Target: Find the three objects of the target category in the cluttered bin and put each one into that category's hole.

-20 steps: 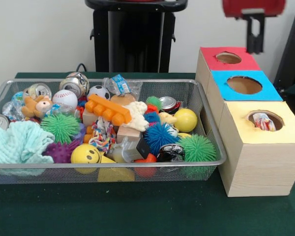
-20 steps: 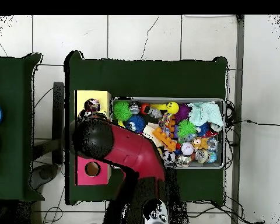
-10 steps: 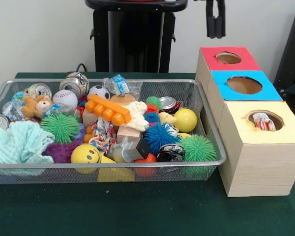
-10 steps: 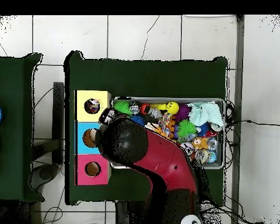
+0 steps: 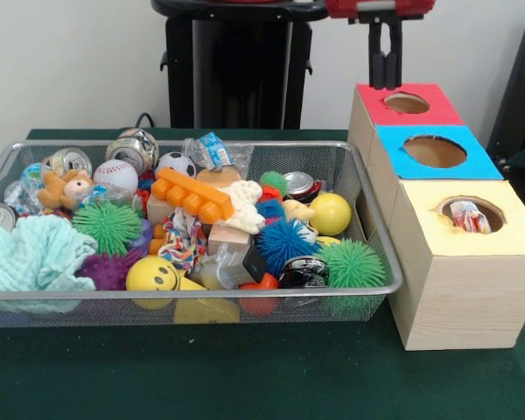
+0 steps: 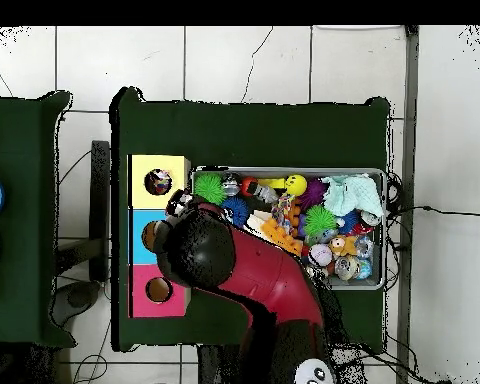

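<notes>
From the left, we see the wire bin (image 5: 367, 262) on the green bench (image 5: 245, 376) packed tight: a mint cloth (image 5: 31, 254) at the left end, cans (image 5: 66, 160) at the back, a baseball (image 5: 115, 175), an orange block (image 5: 192, 194), spiky balls (image 5: 282, 242) and a yellow smiley ball (image 5: 151, 273) heaped over one another. We judge that a grasp here could drag a neighbour up with it or roll a ball aside, because everything touches. Further right our gripper (image 5: 385, 66) hangs high near the bin-side edge of the boxes, its fingers pressed together with nothing between them. Next come the blue-topped box (image 5: 433, 150) and the yellow-topped box (image 5: 468, 214), in whose hole a wrapped item (image 5: 469, 216) already sits. The holes lie close together, so a slightly off drop could land in the wrong one.
</notes>
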Robot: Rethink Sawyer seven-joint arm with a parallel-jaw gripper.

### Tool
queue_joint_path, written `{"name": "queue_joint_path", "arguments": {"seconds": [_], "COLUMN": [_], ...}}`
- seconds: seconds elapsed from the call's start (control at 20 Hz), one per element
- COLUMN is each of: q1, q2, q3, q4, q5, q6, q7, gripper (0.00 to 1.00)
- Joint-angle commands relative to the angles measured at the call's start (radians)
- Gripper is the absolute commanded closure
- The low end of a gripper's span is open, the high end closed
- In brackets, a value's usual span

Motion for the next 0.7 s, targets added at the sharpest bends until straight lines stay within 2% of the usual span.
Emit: {"name": "queue_joint_path", "arguments": {"seconds": [0.05, 0.2, 0.35, 0.55, 0.7], "q1": [-0.059, -0.140, -0.205, -0.327, -0.415], "q2": [0.083, 0.110, 0.104, 0.096, 0.126], "q3": [0.130, 0.196, 0.240, 0.317, 0.367], "q4": [0.094, 0.098, 0.108, 0.119, 0.113], "q5": [-0.119, -0.168, -0.236, -0.310, -0.377], "q6": [-0.113, -0.147, -0.148, -0.108, -0.100], "q7": [0.007, -0.043, -0.073, -0.131, -0.150], "gripper": [1.00, 1.00, 1.00, 1.00, 1.00]}}
